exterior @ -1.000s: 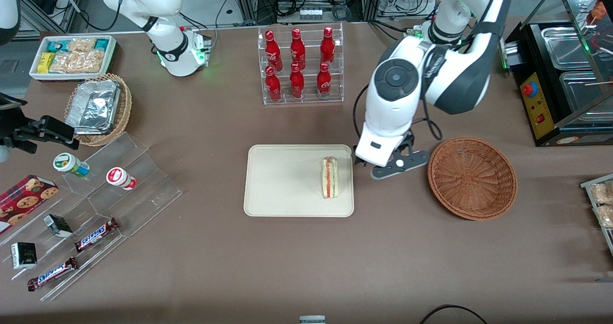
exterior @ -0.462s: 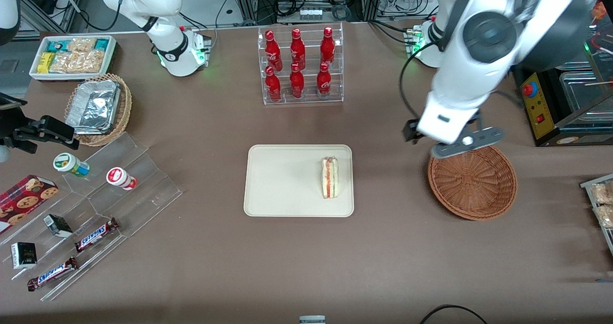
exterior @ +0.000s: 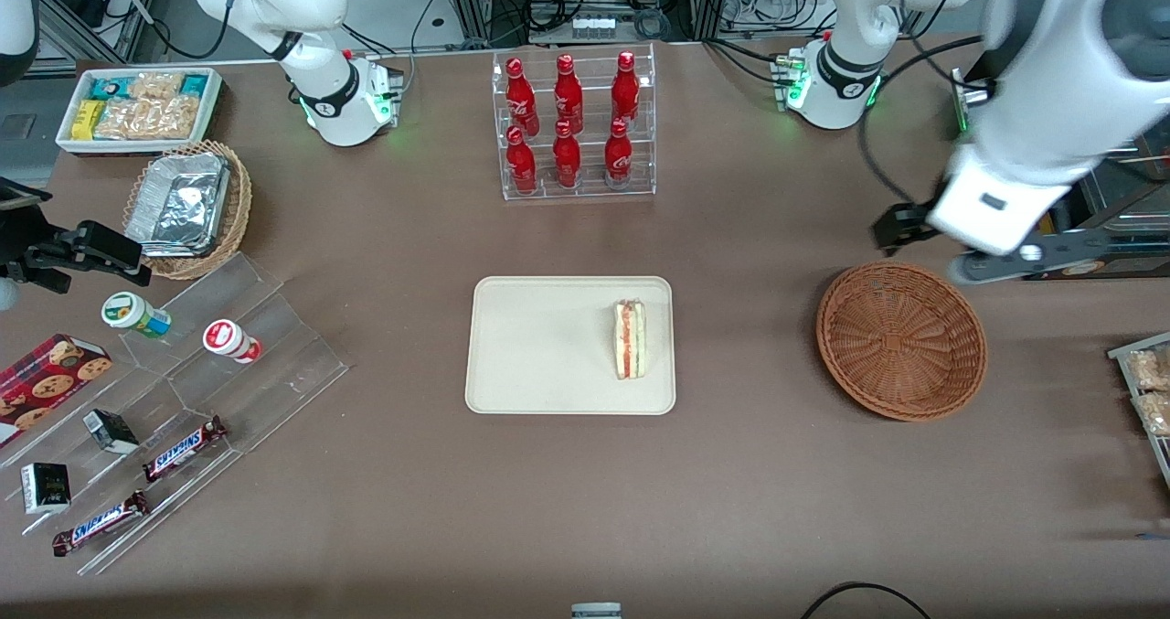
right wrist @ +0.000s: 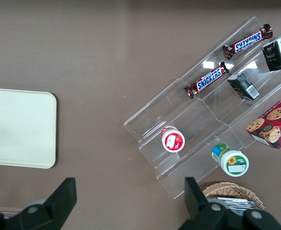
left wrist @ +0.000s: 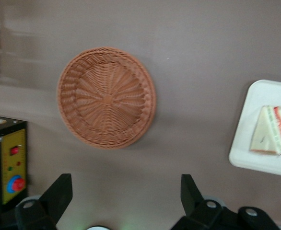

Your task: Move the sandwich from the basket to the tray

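Sandwich (exterior: 629,339) lying on tray (exterior: 539,345), basket (exterior: 900,340) at its three o'clock, my claw (left wrist: 123,199) spread wide, holding nothing, raised above table (exterior: 585,482).

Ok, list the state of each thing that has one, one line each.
sandwich: lying on the tray, at the end nearer the basket.
tray: flat on the table, holding only the sandwich.
basket: upright, empty.
gripper: open, empty, above the table beside the basket.
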You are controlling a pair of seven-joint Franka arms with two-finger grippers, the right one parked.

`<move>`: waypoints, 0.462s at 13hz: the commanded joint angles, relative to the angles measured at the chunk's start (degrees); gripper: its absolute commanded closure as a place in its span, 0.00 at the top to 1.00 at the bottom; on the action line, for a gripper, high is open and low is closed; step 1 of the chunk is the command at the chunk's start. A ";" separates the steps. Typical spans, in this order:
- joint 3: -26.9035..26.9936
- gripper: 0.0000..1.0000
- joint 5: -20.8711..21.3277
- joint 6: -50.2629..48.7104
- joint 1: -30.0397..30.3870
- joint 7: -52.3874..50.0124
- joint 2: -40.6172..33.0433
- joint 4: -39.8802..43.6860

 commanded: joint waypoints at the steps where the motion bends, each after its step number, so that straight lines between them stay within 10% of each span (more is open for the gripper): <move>1: -0.84 1.00 -2.26 -1.89 6.08 8.57 -4.13 -2.94; 6: 0.82 1.00 -6.84 -2.25 12.35 16.24 -10.98 -8.03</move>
